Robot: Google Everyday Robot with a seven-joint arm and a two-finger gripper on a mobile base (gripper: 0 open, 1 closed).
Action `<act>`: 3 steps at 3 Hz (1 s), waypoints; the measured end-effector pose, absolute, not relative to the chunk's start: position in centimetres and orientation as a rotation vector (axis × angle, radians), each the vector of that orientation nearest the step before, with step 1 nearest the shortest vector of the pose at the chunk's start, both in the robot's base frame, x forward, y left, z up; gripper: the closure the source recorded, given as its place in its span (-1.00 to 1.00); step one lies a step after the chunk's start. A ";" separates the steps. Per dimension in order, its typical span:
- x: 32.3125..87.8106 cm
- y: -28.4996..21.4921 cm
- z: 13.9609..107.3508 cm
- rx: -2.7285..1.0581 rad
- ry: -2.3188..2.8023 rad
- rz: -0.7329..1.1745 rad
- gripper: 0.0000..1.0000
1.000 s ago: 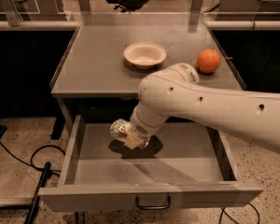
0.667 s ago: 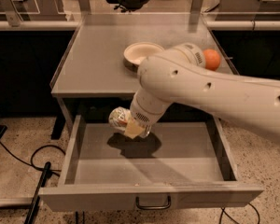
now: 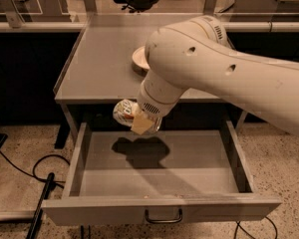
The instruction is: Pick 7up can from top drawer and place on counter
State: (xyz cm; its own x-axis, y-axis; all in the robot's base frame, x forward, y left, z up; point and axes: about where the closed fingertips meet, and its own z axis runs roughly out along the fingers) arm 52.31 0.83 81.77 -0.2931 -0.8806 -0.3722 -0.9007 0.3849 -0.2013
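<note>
My gripper [image 3: 139, 119] is shut on the 7up can [image 3: 124, 111], a silvery-white dented can lying sideways in the fingers. It hangs above the back of the open top drawer [image 3: 159, 168], just in front of the counter's front edge and about level with it. The can's shadow falls on the drawer floor below. The grey counter [image 3: 102, 66] lies behind. My large white arm crosses from the right and hides part of the counter.
A shallow cream bowl [image 3: 138, 59] sits on the counter, partly hidden by my arm. The drawer has a dark wire handle [image 3: 163, 216] on its front. Black cables [image 3: 40, 183] lie on the speckled floor at the left.
My gripper has lifted the can up out of the drawer, from near the drawer floor to counter-edge height. My arm now covers the orange and most of the bowl.
</note>
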 end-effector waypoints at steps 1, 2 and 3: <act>54.6 1.0 84.5 -1.529 2.192 0.042 1.00; 57.8 2.3 88.3 -1.543 2.126 0.020 1.00; 58.3 2.8 89.8 -1.527 2.102 0.023 1.00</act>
State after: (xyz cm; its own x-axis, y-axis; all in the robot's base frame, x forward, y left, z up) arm 58.32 2.82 89.78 -0.2152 -0.8780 -0.4276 -0.8870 0.3588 -0.2905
